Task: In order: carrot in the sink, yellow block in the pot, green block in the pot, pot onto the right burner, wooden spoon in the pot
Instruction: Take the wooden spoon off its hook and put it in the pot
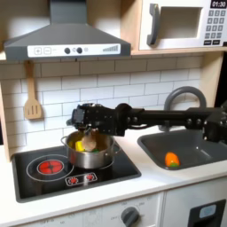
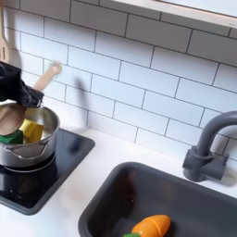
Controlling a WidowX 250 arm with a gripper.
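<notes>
1. Sink (image 1: 197,152) is a dark grey basin set in the white bench (image 1: 133,186) at the first exterior view's right; in the second exterior view it (image 2: 120,199) takes up the lower right, with the dark arched faucet (image 2: 205,148) behind it
2. Cooktop (image 1: 115,167) is black and lies at the first exterior view's left, with a red-ringed burner (image 1: 49,165) showing beside the pot
3. Robot arm (image 1: 168,118) reaches in from the first exterior view's right, across the sink toward the stove
4. Pot (image 1: 91,152), shiny steel, stands on the cooktop to the right of the red burner in the first exterior view; in the second exterior view it (image 2: 28,153) sits at the left edge
5. Pincer (image 1: 86,120) hangs just over the pot, and the wooden spoon's handle runs up to it; whether its jaws are spread or pinching the handle I cannot tell
6. Wooden spoon (image 2: 13,115) has its bowl down inside the pot, its handle slanting up toward the second exterior view's right
7. Wooden spatula (image 1: 33,99) hangs on the tiled wall at the first exterior view's left
8. Carrot (image 2: 151,225) lies on the sink floor, its green end toward the second exterior view's left; it (image 1: 172,160) shows as an orange spot in the first exterior view
9. Yellow block (image 2: 33,129) rests inside the pot beside the spoon bowl
10. Green block (image 2: 12,138) lies in the pot too, low by the rim, just left of the yellow one in the second exterior view
</notes>
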